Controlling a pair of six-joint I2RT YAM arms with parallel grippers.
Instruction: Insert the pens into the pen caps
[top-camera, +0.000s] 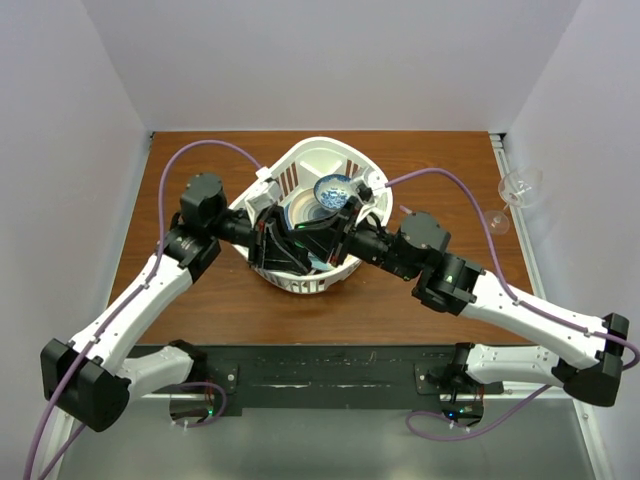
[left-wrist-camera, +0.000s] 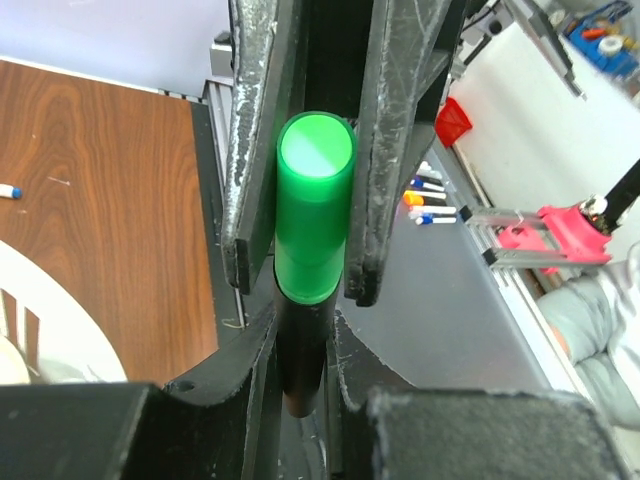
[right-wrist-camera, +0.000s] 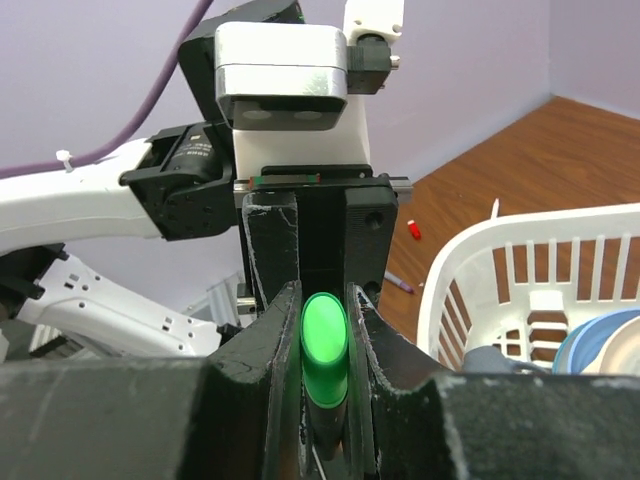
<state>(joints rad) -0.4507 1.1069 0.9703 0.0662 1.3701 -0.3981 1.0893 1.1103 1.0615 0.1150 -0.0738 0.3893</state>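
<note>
A stubby black marker (left-wrist-camera: 300, 360) stands upright between both grippers above the white basket (top-camera: 300, 287). Its bright green cap (left-wrist-camera: 314, 215) sits on its upper end. In the left wrist view my left gripper (left-wrist-camera: 303, 335) is shut on the black barrel just below the cap. My right gripper (right-wrist-camera: 325, 300) is shut on the green cap (right-wrist-camera: 325, 335), its fingers (left-wrist-camera: 395, 150) pressing both sides. In the top view the two grippers meet nose to nose over the basket, and the marker is hidden there. A red cap (right-wrist-camera: 414, 230) and a thin pen (right-wrist-camera: 398, 284) lie on the wooden table.
The basket holds a blue bowl (top-camera: 333, 190) and other dishes. A wine glass (top-camera: 520, 188) stands at the table's right edge. A white pen with a blue tip (left-wrist-camera: 8, 190) lies on the wood (left-wrist-camera: 100, 200) beside the basket rim (right-wrist-camera: 520, 250).
</note>
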